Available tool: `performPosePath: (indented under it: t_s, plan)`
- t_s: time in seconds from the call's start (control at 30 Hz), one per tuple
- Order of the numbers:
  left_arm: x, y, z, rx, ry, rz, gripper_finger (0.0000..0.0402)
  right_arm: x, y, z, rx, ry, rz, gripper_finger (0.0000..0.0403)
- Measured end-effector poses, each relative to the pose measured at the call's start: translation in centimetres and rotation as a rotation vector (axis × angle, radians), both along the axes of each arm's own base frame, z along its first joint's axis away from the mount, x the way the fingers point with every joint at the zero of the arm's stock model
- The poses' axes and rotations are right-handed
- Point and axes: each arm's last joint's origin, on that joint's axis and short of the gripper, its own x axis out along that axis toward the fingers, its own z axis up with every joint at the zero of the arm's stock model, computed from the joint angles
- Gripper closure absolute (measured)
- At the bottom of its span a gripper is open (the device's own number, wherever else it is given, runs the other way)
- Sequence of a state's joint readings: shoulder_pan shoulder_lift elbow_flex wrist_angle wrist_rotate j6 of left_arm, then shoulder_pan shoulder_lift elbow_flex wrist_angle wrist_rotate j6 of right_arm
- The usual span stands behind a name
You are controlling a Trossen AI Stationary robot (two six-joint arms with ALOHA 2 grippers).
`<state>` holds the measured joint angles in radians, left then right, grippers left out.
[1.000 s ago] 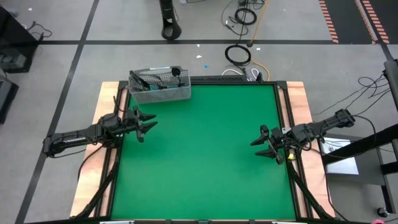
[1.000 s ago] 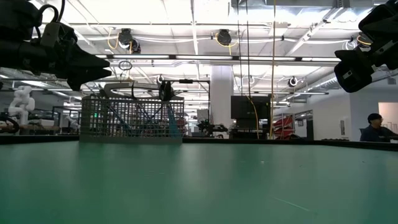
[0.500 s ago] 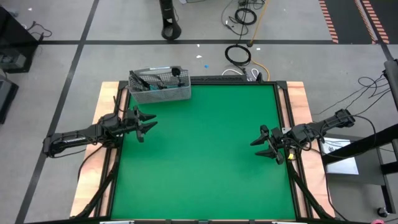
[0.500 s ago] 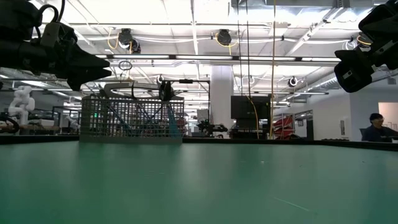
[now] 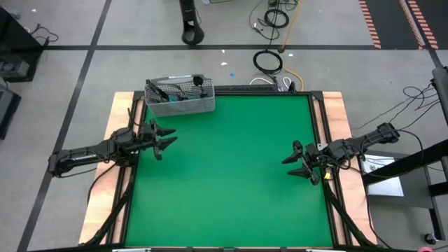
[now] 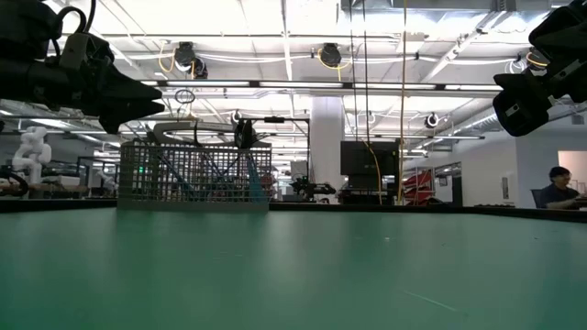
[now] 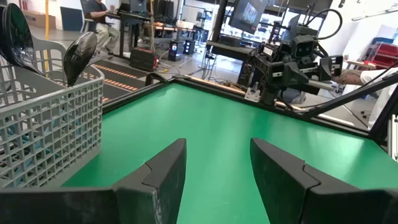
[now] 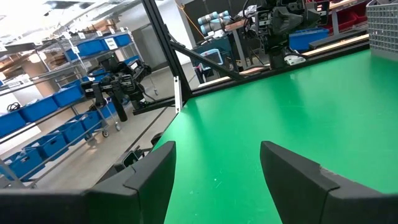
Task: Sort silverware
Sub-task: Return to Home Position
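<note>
The silverware (image 5: 175, 91) sits in the basket (image 5: 204, 107) at the table's (image 5: 231, 182) far left corner. Left tool (image 5: 168, 138) and right tool (image 5: 288, 164) hover empty, jaws apart. Retract them high, clear of the basket.

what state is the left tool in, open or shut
Open. The left tool has its fingers spread, bare green table between them, nothing held.

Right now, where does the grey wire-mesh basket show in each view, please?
High view: grey wire-mesh basket at the green mat's far left corner.
Low view: basket left of centre, far edge.
Left wrist view: basket close by.
Right wrist view: basket's corner, far off.
Landmark: the mat.
</note>
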<state>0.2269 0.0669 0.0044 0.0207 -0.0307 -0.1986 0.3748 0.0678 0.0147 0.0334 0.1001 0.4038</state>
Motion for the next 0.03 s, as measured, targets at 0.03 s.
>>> performPosePath:
  t_s: [0.03]
  plan:
    - [0.0,0.0,0.0,0.0,0.0,0.0,0.0221,0.0,0.0,0.0,0.0,0.0,0.0,0.0179]
